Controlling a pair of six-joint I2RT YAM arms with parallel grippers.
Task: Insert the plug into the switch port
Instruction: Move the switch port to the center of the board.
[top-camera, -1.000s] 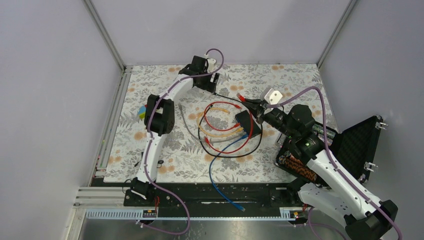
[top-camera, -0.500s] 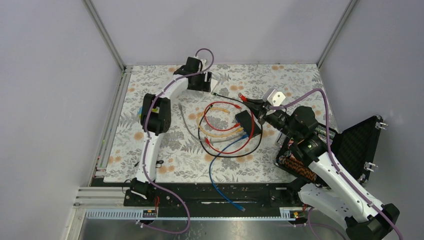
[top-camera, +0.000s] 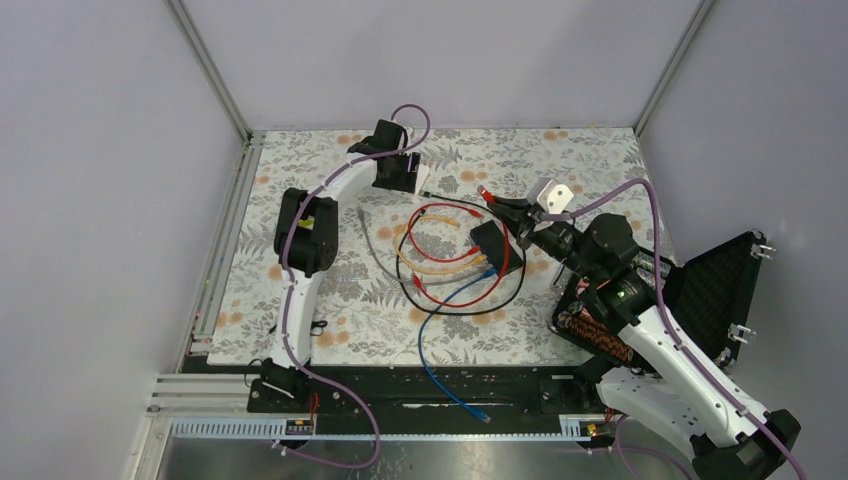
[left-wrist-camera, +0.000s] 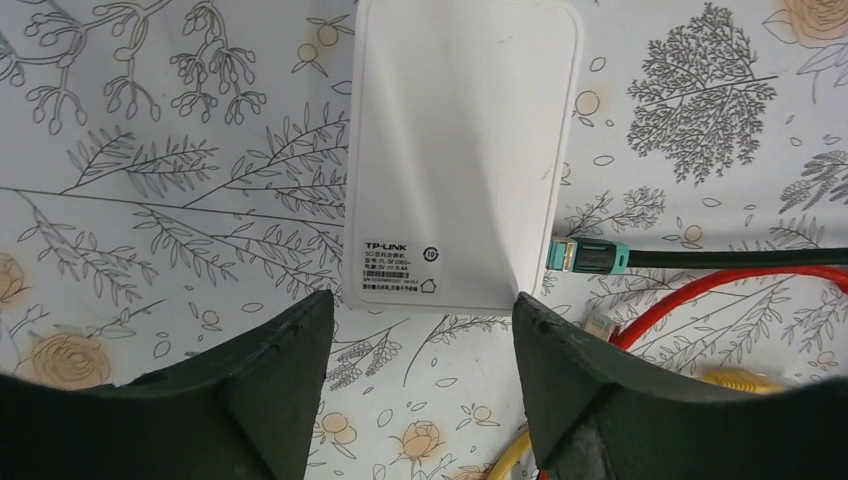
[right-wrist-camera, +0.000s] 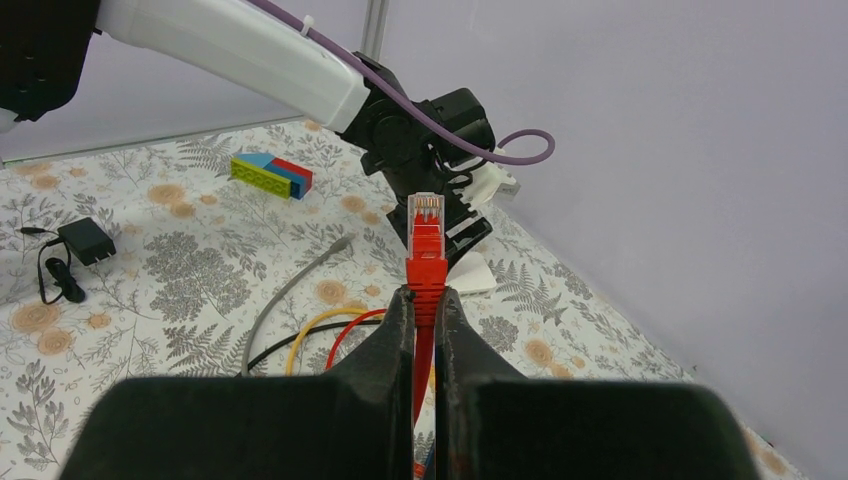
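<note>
Right wrist: our right gripper (right-wrist-camera: 425, 300) pinches the red plug (right-wrist-camera: 427, 235); left gripper (left-wrist-camera: 420, 330) gapes wide. It's above the white box (left-wrist-camera: 460, 150).

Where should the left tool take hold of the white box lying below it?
From straight above, pinch the white box across its two long edges, mid-body: it lies flat, and that width fits the open left tool. Stay clear of the teal-booted plug at its side.

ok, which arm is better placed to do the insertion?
Right. The right hand is shut on the red plug, high above the table. The left hand hangs open over the white box at the far side, holding nothing.
</note>
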